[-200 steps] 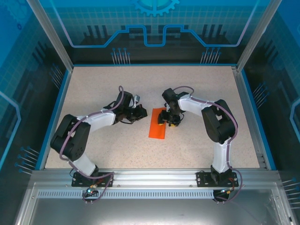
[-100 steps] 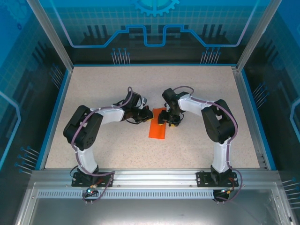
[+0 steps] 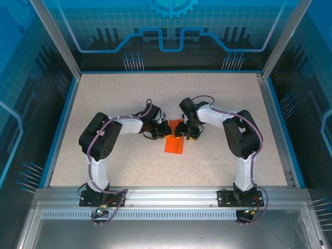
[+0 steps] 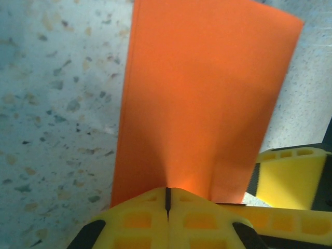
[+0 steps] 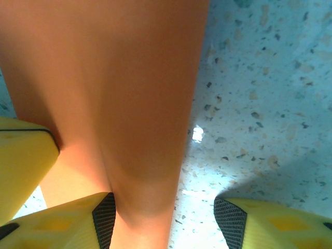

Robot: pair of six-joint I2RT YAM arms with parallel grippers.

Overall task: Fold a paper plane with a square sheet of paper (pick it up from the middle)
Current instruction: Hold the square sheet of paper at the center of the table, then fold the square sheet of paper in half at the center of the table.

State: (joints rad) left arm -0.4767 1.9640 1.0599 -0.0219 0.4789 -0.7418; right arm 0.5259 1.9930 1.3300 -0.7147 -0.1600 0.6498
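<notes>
Here both arms bend over the orange paper (image 3: 174,144) — left pincer (image 4: 167,191) pressed together, right pincer (image 5: 163,210) spread.

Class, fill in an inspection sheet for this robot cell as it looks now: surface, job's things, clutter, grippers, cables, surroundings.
Surface: speckled table, pale.
Job's things: orange paper, folded into a narrow strip, lying mid-table.
Clutter: nothing seen.
Grippers: left gripper shut, tips about midway along the strip; right gripper open, astride the strip's long edge.
Cables: purple cables run along both arms.
Surroundings: blue panels behind and beside; metal frame at the near edge.
</notes>
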